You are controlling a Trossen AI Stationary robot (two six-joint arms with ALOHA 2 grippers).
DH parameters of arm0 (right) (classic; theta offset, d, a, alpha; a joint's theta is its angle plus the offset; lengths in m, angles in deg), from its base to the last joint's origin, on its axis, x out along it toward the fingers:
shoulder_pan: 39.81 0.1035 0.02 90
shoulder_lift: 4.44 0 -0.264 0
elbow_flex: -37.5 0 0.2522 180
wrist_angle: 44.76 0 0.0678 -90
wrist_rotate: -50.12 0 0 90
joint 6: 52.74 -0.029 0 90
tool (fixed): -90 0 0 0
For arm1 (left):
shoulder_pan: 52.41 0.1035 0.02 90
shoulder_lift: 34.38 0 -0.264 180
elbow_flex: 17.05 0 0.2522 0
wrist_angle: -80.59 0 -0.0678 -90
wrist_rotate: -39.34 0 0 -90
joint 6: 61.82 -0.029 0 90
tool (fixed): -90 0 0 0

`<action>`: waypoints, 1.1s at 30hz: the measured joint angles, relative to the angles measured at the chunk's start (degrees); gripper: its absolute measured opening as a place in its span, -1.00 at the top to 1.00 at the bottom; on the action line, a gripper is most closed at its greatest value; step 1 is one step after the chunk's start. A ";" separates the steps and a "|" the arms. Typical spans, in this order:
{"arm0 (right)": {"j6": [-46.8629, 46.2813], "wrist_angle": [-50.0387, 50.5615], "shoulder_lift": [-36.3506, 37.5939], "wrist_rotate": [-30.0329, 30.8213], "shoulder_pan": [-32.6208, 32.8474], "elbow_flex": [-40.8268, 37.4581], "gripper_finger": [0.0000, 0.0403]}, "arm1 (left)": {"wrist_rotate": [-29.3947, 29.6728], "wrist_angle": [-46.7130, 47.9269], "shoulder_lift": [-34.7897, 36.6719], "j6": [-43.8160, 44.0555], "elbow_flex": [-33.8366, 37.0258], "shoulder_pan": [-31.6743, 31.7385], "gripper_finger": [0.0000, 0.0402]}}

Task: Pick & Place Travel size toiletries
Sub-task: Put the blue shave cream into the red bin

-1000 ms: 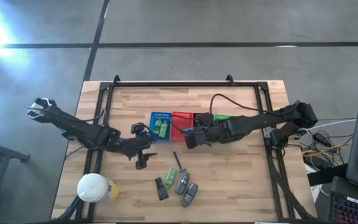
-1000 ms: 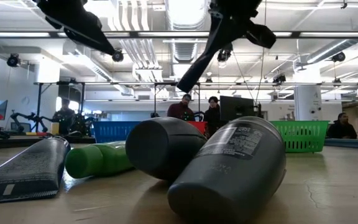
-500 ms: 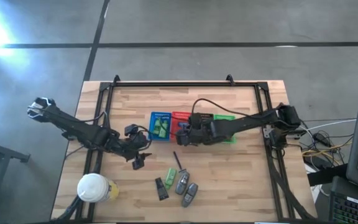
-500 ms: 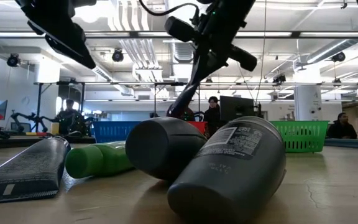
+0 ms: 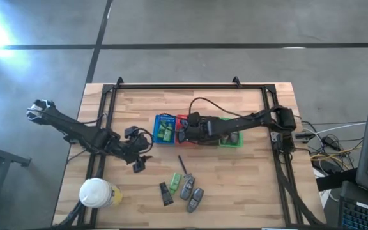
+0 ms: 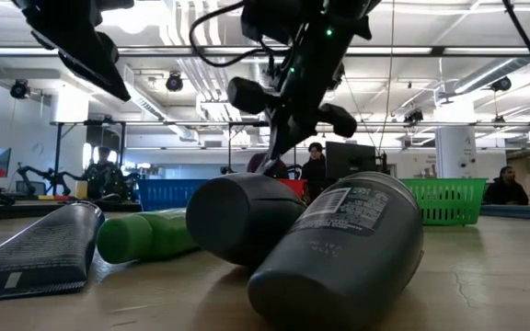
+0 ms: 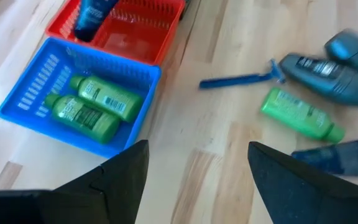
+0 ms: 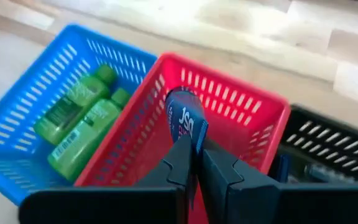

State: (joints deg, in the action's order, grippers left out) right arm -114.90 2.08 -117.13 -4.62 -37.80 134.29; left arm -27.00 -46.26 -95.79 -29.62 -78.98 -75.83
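My right gripper (image 8: 194,152) is shut on a dark blue sachet (image 8: 185,118) over the red basket (image 8: 247,124), next to the blue basket (image 5: 165,128), which holds two green tubes (image 8: 73,106). My left gripper (image 5: 138,165) hovers open left of the loose toiletries and touches nothing. Lying on the table near the front are a green tube (image 7: 300,114), a thin razor stick (image 7: 241,79), two grey bottles (image 5: 191,193) and another dark sachet (image 5: 165,193). My right gripper pinches the dark blue sachet between its two fingers (image 8: 180,163), by the end nearer the wrist. The fingers slant down from the table's right side. The sachet's rounded free end (image 8: 182,109) sticks out past the fingertips above the red basket's inside; whether it touches the basket I cannot tell.
A black basket (image 8: 328,155) and a green basket (image 5: 230,139) stand to the right of the red one, partly under my right arm. A white-lidded cup (image 5: 96,192) stands at the near left. Bare wood lies between the baskets and the loose items.
My right gripper has moved toward the table's left edge and down, bringing the dark sachet from near the black basket to just above the red basket, its fingers staying shut on it. My left gripper has drifted slightly toward the left edge.
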 joint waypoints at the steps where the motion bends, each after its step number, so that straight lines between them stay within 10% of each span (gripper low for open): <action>1: -0.01 0.02 -0.38 -0.36 0.04 0.00 0.88 | 0.02 0.62 0.01 0.01 0.00 0.00 -0.38; 11: 0.89 1.43 -0.58 -3.36 0.97 0.00 0.22 | -0.65 2.02 0.20 -0.18 0.33 0.00 -0.38; 20: 4.41 10.72 7.79 -5.73 2.90 0.07 -0.30 | -14.80 -2.55 -0.51 2.18 4.02 0.00 -0.38; 33: -6.38 21.40 12.51 -15.87 12.39 -0.02 -0.49 | -23.45 -16.02 -14.67 34.84 3.33 -3.21 -0.38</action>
State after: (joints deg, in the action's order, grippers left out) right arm -121.28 23.49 -104.62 -20.49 -25.41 134.27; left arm -50.45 -62.29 -110.46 5.22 -75.65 -79.05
